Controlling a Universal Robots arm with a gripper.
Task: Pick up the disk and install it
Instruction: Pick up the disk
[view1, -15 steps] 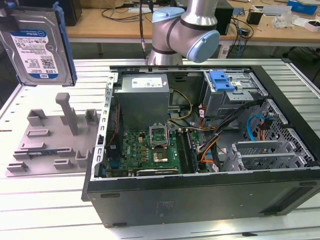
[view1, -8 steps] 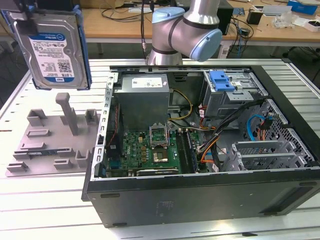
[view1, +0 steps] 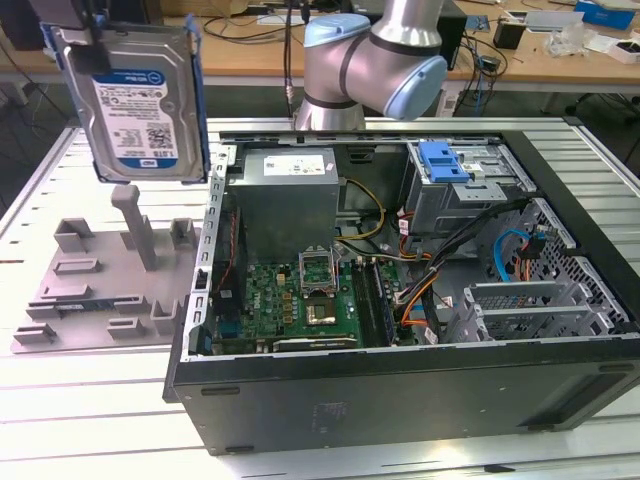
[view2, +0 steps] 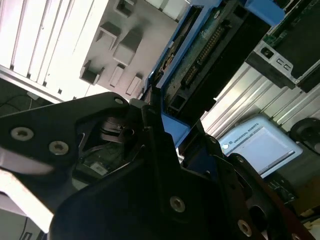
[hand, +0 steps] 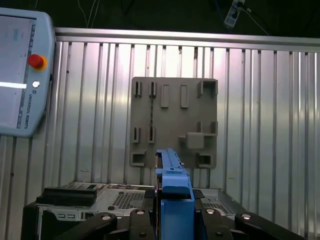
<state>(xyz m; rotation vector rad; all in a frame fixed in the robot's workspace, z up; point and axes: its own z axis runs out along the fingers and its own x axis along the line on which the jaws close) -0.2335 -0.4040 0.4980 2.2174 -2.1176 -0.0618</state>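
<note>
Exterior view — flat silver disk (view1: 135, 110), blue-framed, held upright over grey tray (view1: 95, 285)

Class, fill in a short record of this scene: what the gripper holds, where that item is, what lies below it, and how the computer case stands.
gripper: shut on the disk
disk position: lifted clear, hanging on edge, label facing the exterior camera
below the disk: grey tray with upright posts, not touching the disk
case: open, on its side on the table, to the exterior view's right of the tray
install: not done, disk outside the case
</note>
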